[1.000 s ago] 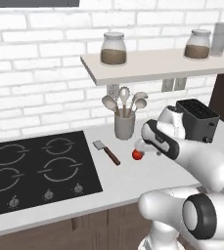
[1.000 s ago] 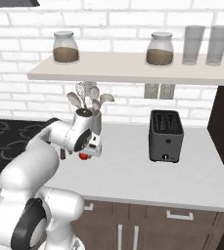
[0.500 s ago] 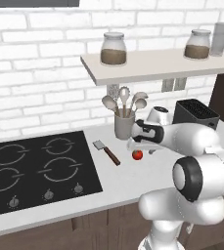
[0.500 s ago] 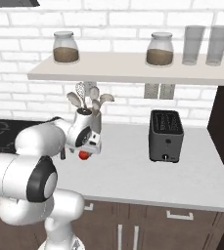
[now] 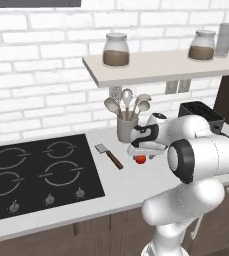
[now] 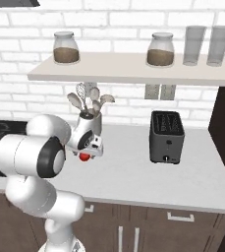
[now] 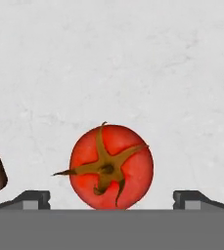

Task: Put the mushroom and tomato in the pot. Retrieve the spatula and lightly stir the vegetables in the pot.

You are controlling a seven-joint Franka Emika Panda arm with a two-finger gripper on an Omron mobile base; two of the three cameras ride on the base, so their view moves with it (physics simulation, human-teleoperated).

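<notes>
I have the hob (image 5: 36, 172) on the left, with no pot on it that I can make out. Right of it the spatula (image 5: 109, 156) lies flat on the tabletop (image 5: 131, 187), blade toward the wall, untouched. Just right of the spatula sits the tomato (image 5: 140, 159), near the utensil crock (image 5: 127, 127). I judge I am on the first step, picking up the tomato.

My jaws hang directly over it, spread as wide as they go and holding nothing; in the hand view the tomato (image 7: 111, 166) sits between the two tips with clear tabletop on either side. Next I need to drop straight down so the tips straddle the fruit, close gently on its round sides so it doesn't roll out, then lift and find the pot.

Compared with a second ago, the hand has shifted only slightly and sits right above the tomato (image 6: 85, 157). The tomato and spatula have not moved.
</notes>
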